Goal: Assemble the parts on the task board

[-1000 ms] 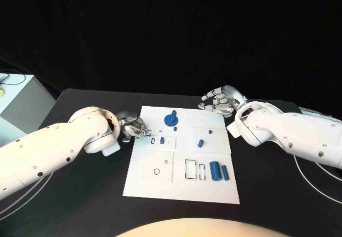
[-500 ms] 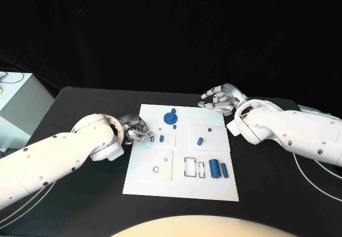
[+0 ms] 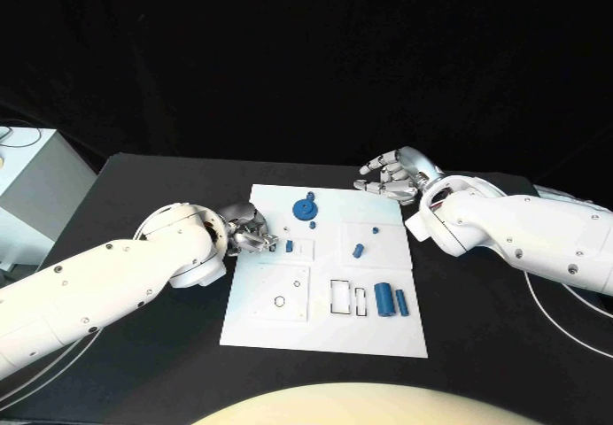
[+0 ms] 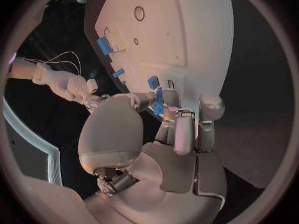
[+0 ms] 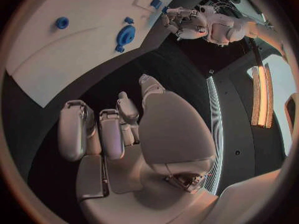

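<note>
Left hand: I see my left hand (image 3: 245,232) at the left edge of the task board (image 3: 326,332), fingers (image 4: 181,129) curled together over a small outlined slot beside a small blue part (image 4: 157,100). I cannot tell whether they hold a small part.
Right hand: my right hand (image 3: 396,176) hangs off the board's far right corner above the worktop (image 3: 153,181), fingers (image 5: 74,129) loosely curled, nothing in them.
Parts: blue gear (image 3: 306,211) stands near the board's far edge; two blue cylinders (image 3: 393,304) lie beside an open rectangular slot (image 3: 341,299) near the right edge; small blue pieces (image 3: 359,251) sit mid-board.
Risk 1: if the left fingers have only a partial hold, I judge the small part could twist or drop when moved, and miss its recess.
Risk 2: the left hand hovers over the board's edge; a sideways push could shift the whole board and spill the loose cylinders.
Risk 3: the left wrist's bulk hides the contact in the head view, so misalignment may go unnoticed.
</note>
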`<state>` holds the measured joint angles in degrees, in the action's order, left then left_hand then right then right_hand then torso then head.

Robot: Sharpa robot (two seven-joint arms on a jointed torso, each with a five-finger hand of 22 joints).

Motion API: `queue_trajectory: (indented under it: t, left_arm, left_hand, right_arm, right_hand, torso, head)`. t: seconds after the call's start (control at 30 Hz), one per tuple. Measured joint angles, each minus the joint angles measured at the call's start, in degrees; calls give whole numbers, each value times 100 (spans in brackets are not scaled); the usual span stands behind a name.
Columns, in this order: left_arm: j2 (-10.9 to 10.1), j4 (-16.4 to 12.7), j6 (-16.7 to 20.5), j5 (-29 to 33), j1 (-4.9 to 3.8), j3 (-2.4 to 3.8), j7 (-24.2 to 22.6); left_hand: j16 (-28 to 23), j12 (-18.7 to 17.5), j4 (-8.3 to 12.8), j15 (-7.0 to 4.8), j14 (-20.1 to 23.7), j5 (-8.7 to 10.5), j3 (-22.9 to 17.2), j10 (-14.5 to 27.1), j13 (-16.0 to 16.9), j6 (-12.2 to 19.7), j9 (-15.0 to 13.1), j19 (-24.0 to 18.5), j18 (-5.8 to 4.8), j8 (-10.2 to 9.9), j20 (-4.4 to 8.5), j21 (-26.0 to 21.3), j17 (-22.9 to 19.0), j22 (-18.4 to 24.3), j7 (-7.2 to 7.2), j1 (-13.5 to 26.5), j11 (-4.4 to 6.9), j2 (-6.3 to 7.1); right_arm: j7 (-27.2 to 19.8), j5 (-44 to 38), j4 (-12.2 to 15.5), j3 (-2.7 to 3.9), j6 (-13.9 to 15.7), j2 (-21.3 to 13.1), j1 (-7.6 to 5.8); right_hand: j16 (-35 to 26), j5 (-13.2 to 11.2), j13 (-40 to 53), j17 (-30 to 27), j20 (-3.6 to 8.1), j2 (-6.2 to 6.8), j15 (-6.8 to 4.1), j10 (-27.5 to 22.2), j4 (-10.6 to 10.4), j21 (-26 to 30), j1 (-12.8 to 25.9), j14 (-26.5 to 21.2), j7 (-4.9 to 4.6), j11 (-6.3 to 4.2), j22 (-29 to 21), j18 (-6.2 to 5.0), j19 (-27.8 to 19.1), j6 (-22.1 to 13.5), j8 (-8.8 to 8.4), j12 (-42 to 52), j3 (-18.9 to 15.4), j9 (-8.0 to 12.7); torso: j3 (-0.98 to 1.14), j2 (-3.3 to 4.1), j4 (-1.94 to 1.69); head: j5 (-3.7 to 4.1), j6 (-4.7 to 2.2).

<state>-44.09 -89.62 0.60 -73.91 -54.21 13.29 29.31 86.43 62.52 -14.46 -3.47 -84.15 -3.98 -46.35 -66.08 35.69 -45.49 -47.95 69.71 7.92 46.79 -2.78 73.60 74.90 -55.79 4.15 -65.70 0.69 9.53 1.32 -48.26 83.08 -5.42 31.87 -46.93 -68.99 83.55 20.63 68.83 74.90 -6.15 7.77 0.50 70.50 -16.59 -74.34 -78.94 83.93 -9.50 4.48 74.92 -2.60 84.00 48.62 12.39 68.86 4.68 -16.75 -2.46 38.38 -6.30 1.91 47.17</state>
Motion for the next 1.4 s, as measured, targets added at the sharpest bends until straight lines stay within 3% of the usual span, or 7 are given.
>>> queue_trajectory:
  t: [1.0, 1.4]
  left_arm:
    - [98, 90, -277, -529, 2, -16, 55]
    - [145, 183, -285, -664, 3, -57, 58]
  left_hand:
    - [0, 0, 56, 1, 0, 45, -54, 1, -55, -1, 13, 11, 1, 22, 11, 0, 0, 6, 0, -3, -2, -2]
    - [0, 0, 56, 1, 0, 45, -54, 1, -54, -1, 14, 11, 0, 15, 11, 0, 0, 7, -1, -6, -3, -6]
  right_arm:
    - [0, -2, 12, 0, -4, -8, 1]
    - [0, -2, 24, 0, -5, -15, 1]
  right_hand:
    - [0, 24, -9, 0, 0, 0, -21, 0, 0, 0, 0, 21, 0, 0, -2, 0, 0, 0, 0, 0, 32, 2]
    - [0, 23, -9, 0, 0, 0, -21, 0, 0, 0, 0, 21, 0, 0, 3, 0, 0, 0, 0, 0, 32, 2]
  torso:
    - [-3, 5, -1]
    - [-2, 8, 2]
  head:
    - [-1, 73]
    - [13, 90]
